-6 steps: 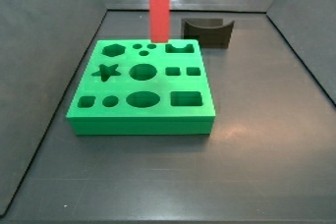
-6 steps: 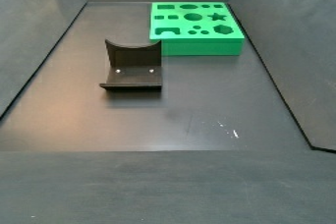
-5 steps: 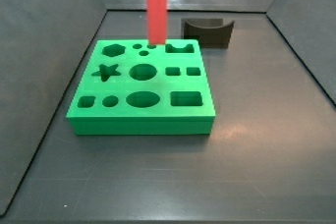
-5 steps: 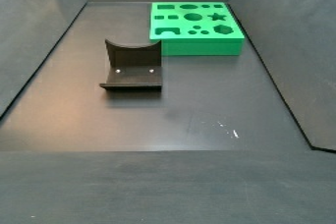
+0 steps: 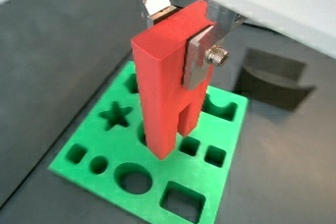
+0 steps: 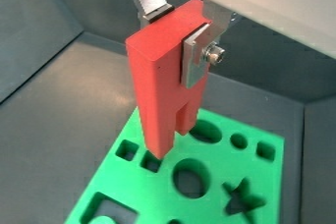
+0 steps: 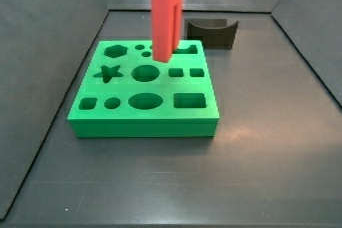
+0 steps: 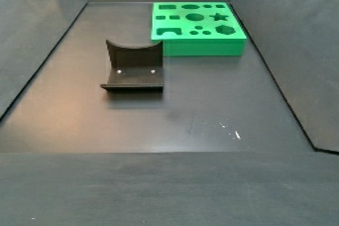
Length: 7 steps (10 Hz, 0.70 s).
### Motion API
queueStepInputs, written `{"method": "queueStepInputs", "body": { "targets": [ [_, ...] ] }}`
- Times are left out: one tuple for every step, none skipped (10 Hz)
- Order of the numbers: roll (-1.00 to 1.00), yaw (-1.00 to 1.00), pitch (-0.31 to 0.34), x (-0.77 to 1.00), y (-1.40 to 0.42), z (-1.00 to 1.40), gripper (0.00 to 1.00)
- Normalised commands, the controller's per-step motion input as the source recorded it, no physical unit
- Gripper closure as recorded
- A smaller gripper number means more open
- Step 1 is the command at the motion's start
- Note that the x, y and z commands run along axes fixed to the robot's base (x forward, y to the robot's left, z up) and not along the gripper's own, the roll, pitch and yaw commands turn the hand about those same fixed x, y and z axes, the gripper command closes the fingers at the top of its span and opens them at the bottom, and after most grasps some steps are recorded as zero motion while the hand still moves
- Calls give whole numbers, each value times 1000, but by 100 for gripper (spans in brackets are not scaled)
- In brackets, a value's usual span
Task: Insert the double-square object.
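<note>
Lowered since before, your end effector [image 5: 180, 31] is clenching the bright red double-square object [image 5: 168, 79] upright over the green board [image 5: 157, 165].

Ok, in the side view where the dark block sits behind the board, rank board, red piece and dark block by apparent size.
1. green board
2. double-square object, held upright by the tool above the frame; its top is cropped
3. dark block, though farthest from the camera

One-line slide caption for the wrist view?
Gripper holds the red double-square object upright above the green board.
</note>
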Motion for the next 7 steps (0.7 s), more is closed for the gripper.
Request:
{"method": "queueStepInputs", "body": {
  "targets": [
    [-81, -657, 0, 623, 286, -134, 100],
    [-84, -654, 0, 626, 286, -129, 100],
    [-63, -706, 0, 566, 269, -160, 100],
    [0, -1000, -1, 166, 74, -251, 100],
    [0, -1000, -4, 14, 0, -297, 100],
    [0, -1000, -6, 0, 0, -303, 100],
    [0, -1000, -7, 0, 0, -306, 100]
  ]
}}
